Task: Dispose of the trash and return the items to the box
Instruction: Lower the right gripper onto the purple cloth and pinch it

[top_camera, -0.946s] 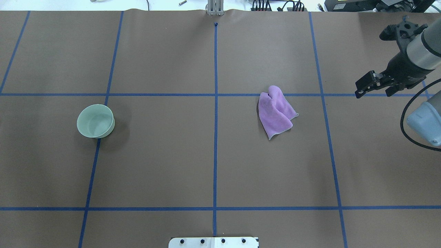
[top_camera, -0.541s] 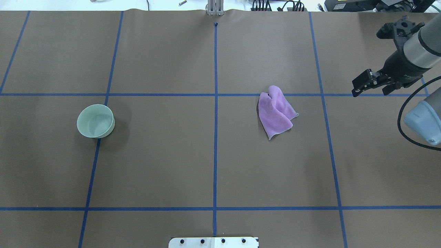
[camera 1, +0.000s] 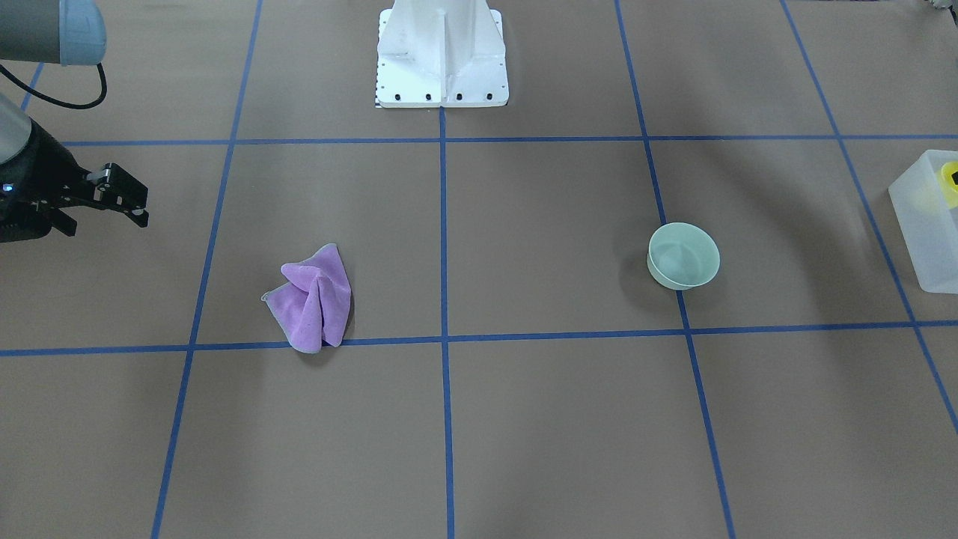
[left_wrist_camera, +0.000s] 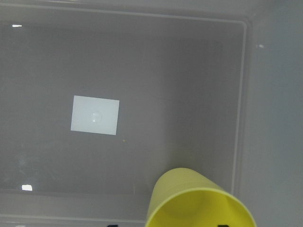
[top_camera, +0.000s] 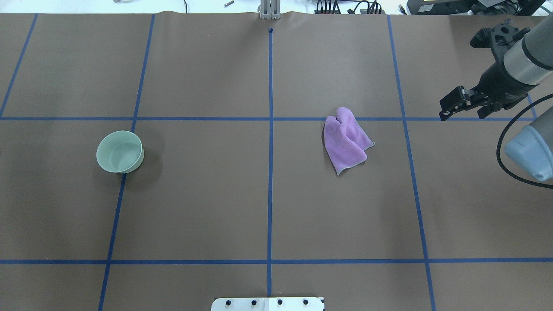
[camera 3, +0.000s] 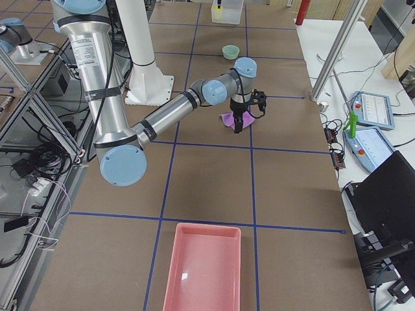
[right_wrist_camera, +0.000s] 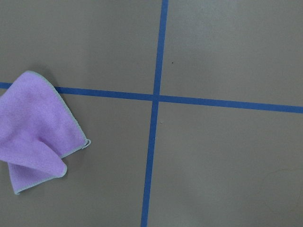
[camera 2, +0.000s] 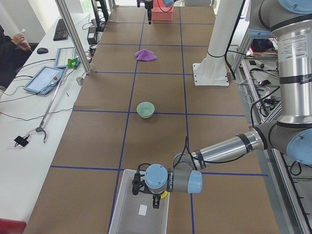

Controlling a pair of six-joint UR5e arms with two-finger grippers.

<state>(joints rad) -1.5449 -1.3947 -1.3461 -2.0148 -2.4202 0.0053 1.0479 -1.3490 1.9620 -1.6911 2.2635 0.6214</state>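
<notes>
The yellow cup (left_wrist_camera: 199, 201) rests on the floor of the translucent box (left_wrist_camera: 265, 118). It also shows at the box's rim in the front-facing view (camera 1: 949, 187). My left gripper (camera 2: 155, 199) is over the box (camera 2: 141, 219) and open. The mint-green bowl (top_camera: 120, 152) stands upright on the table's left half, away from both grippers. My right gripper (top_camera: 462, 115) is open and empty, above the table to the right of the purple cloth (top_camera: 345, 140).
A pink tray (camera 3: 202, 272) lies at the table's end on my right. The white robot base (camera 1: 441, 52) stands at the middle of the near edge. A white label (left_wrist_camera: 94, 115) is on the box floor. Blue tape lines cross the brown table.
My right gripper has moved a little to the left, toward the purple cloth. The bowl and the cloth have not moved.
</notes>
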